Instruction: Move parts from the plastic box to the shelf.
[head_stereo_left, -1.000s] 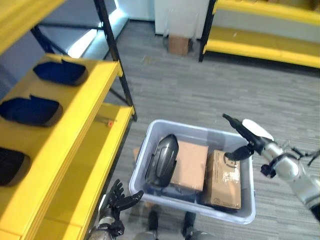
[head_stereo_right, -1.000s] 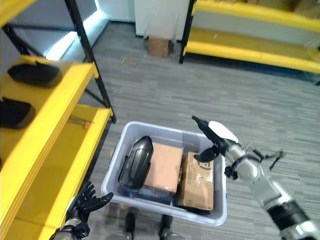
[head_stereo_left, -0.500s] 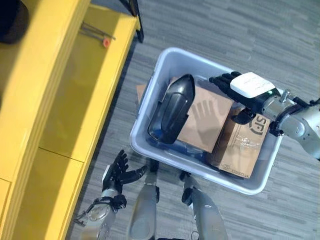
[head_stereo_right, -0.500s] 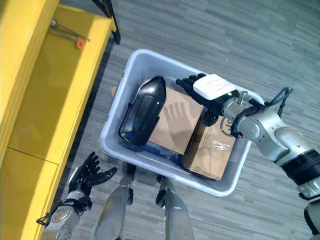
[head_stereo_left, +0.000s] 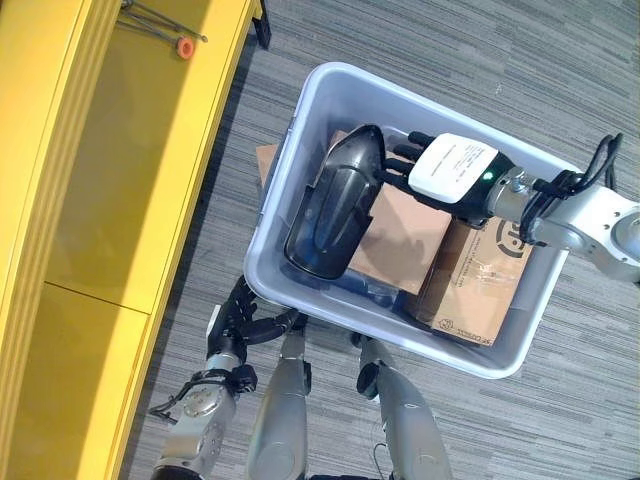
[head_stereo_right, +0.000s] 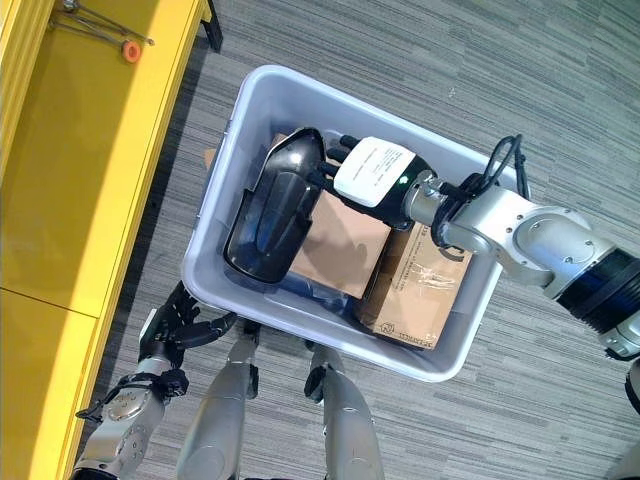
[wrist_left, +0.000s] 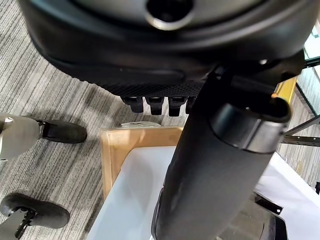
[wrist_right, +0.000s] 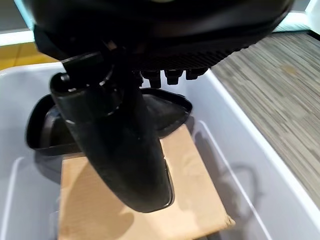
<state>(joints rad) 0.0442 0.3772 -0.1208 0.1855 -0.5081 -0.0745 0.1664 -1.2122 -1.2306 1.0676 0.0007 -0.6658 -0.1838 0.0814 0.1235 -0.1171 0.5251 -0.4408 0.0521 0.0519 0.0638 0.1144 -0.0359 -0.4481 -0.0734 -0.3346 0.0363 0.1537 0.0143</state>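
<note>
Inside the plastic box (head_stereo_left: 300, 140), right hand (head_stereo_left: 452, 170) reaches level, fingers (head_stereo_left: 400, 152) outstretched, close to the black part (head_stereo_left: 335, 210)

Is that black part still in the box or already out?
In. The black part lies in the box on cardboard; the right hand reaches beside it.

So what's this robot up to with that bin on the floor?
It is reaching its right robot hand into the plastic box on the floor, fingers straight, hovering by a black curved part that lies beside two cardboard boxes. Nothing is gripped yet. Its left robot hand hangs open near the box's edge, next to the yellow shelf.
</note>
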